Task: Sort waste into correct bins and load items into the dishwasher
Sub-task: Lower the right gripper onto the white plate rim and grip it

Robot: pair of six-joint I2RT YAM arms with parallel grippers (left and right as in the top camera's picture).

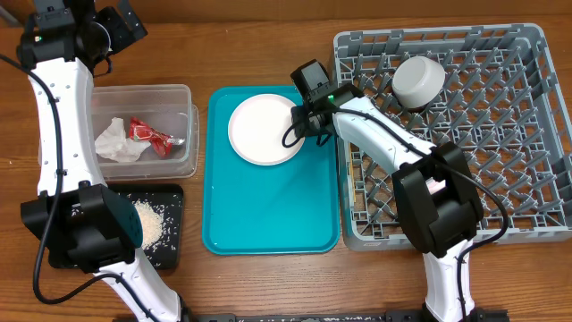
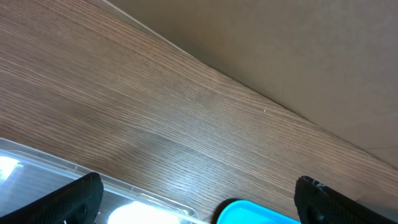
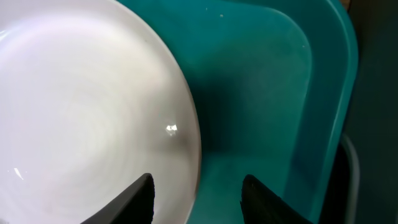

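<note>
A pale pink plate (image 1: 265, 129) lies at the back of the teal tray (image 1: 268, 215). My right gripper (image 1: 310, 121) is open, and its fingers straddle the plate's right rim (image 3: 81, 112) in the right wrist view (image 3: 198, 199). A pale grey bowl (image 1: 418, 80) sits upside down in the grey dish rack (image 1: 527, 179). The clear tub (image 1: 179, 98) holds a white napkin (image 1: 114, 141) and a red wrapper (image 1: 147, 132). The black tray (image 1: 174, 192) holds rice-like grains (image 1: 147, 222). My left gripper (image 1: 121, 27) is open and empty, high at the back left (image 2: 199, 208). The smaller dish and the cup are out of view.
The rack stands right of the teal tray, and its wall is close to my right gripper. The left wrist view shows bare wooden table (image 2: 155, 112), the tub's rim (image 2: 124, 194) and a teal tray corner (image 2: 249, 213).
</note>
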